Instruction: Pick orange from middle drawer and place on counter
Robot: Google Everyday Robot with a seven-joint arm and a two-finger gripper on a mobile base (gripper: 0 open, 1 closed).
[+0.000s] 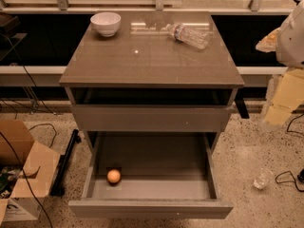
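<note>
A bowl (105, 23) sits back-left on the tabletop (142, 63). Below, the orange (113, 176) lies front-left in the open drawer (156, 158). A bottle (190, 35) lies back-right. Far right, a white arm (292, 34) shows. The end effector is in sight there, wide open.

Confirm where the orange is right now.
Camera view: the orange lies on the floor of the open middle drawer, near its front-left corner. The gripper is in view with the white arm at right edge.
</note>
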